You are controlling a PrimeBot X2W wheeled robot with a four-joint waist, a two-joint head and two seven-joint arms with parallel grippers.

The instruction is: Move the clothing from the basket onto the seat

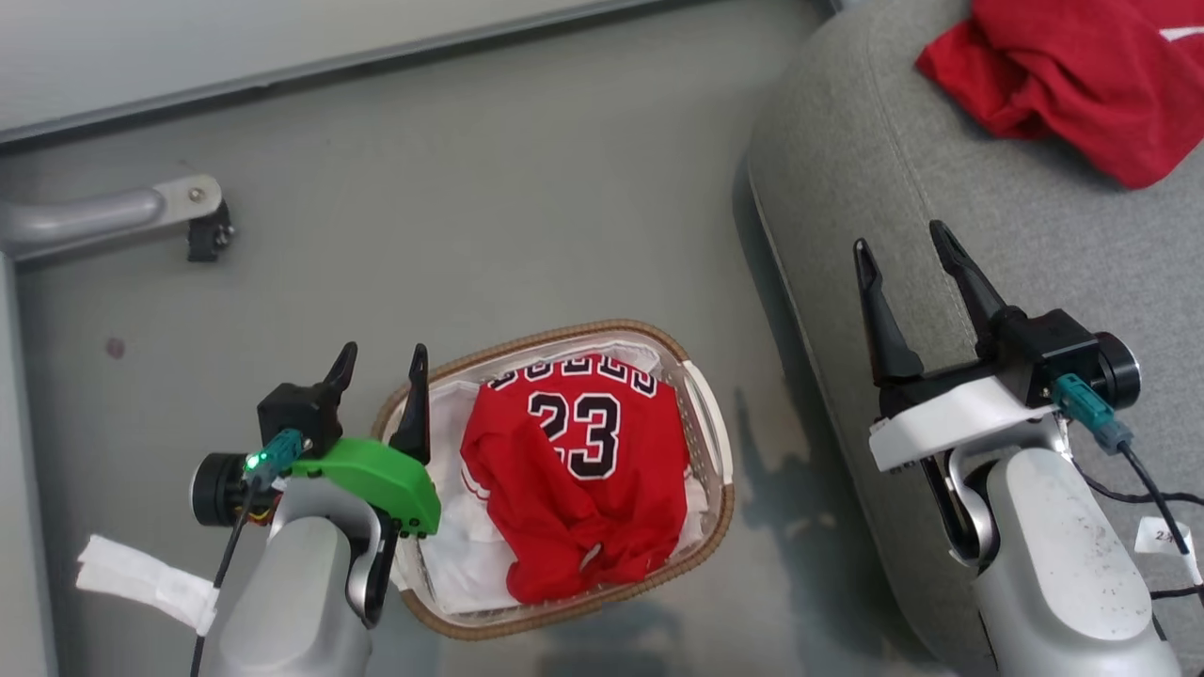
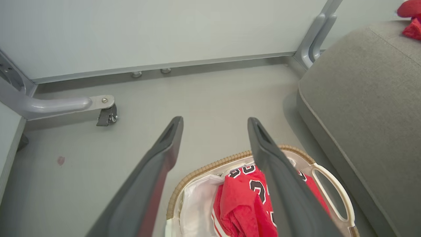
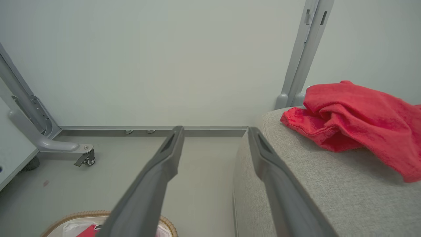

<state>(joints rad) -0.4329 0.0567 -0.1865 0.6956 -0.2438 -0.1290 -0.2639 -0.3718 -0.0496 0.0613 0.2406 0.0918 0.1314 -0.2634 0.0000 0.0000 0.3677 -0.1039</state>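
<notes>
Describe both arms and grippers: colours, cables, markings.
Both have pale grey forearms and two long dark tapered fingers. The left gripper sits on a green mount, with a teal connector beside a lit green LED, a black cable and a white strap. The right gripper has a white mount, a teal plug, black cables and a white printed tag; its forearm is speckled with dark scuffs.

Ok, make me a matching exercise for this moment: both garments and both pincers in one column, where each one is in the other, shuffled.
Things:
1. jersey
2. other red garment
3. left pincer
4. right pincer

Places:
A. open, over the edge of the seat
B. lying in the basket
C. crumpled on the seat
D. open, by the basket's left rim

Pairs: 1-B, 2-C, 3-D, 4-A
</notes>
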